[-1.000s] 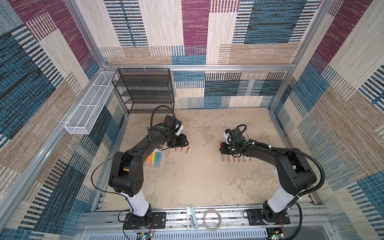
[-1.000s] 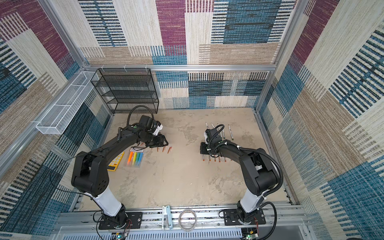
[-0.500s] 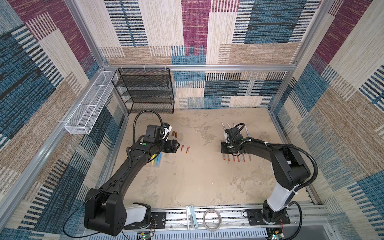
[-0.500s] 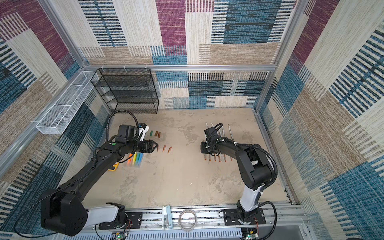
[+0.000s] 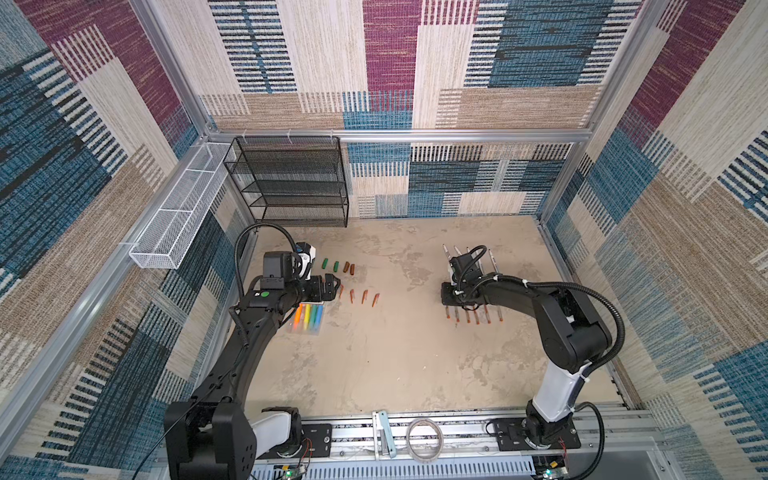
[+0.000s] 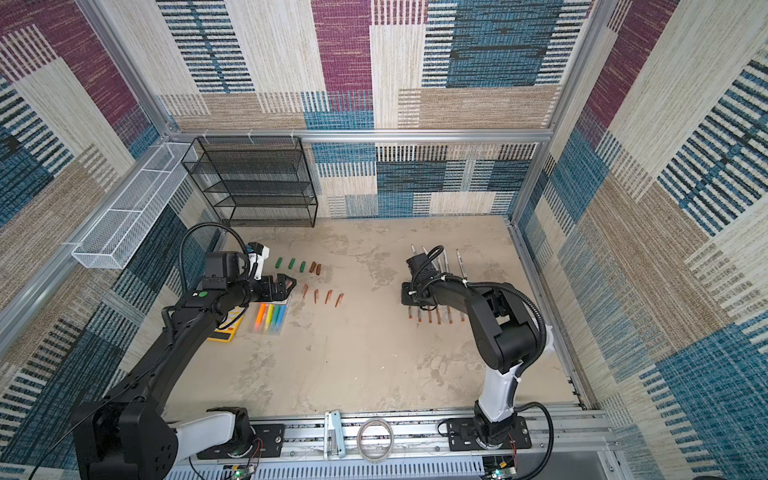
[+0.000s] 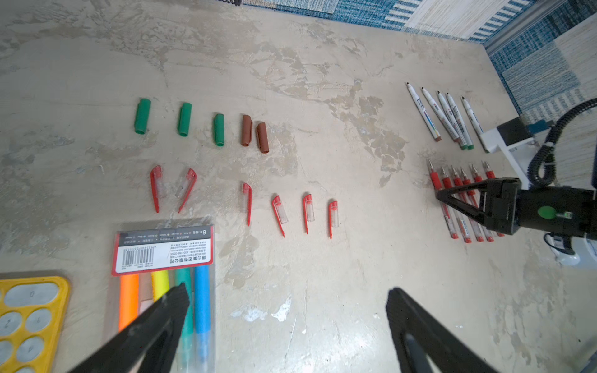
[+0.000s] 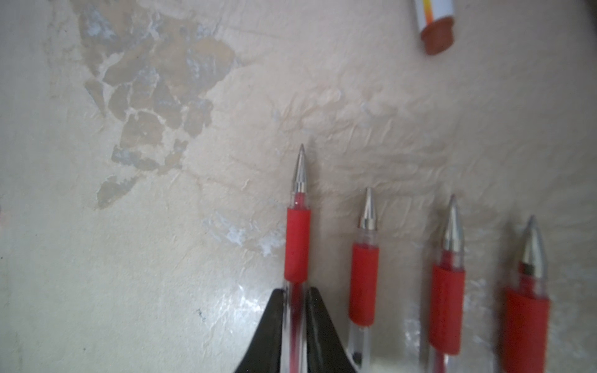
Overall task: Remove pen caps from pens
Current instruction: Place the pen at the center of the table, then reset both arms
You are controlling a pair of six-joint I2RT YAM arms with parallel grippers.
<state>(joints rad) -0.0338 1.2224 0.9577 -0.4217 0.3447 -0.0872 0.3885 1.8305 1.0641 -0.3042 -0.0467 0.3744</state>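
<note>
Left gripper (image 7: 287, 292) drawn back; mottled beige tabletop (image 5: 374, 365), patchwork walls (image 5: 390, 62)

Your worktop (image 7: 290, 274) is mottled beige. On its left you have three green caps (image 7: 184, 119) in a row, two brown caps (image 7: 247, 130) just beside them, and six red caps (image 7: 248, 203) in a nearer row. A highlighter pack (image 7: 163, 248) and a yellow keypad (image 7: 61, 290) lie nearer still. On the right lie five white pens (image 7: 451, 119) and six red pens (image 7: 434, 181), tips toward the back wall. A black rack (image 5: 291, 187) stands at the back left.
</note>
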